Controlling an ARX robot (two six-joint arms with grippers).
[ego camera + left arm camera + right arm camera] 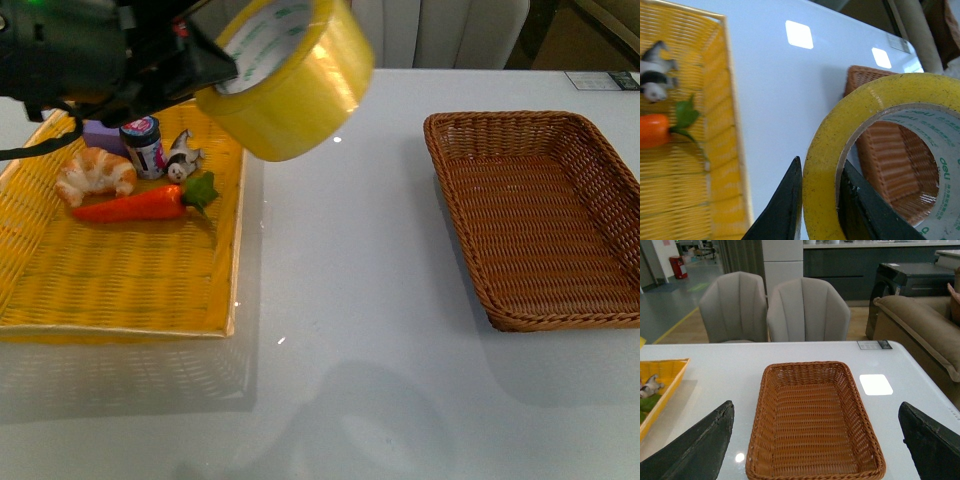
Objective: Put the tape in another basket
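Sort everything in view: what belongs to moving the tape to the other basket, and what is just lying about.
Belongs to the job: tape, clamped in the left gripper; empty brown wicker basket.

Just lying about: yellow tray holding a croissant, carrot, small jar, toy animal, purple block.
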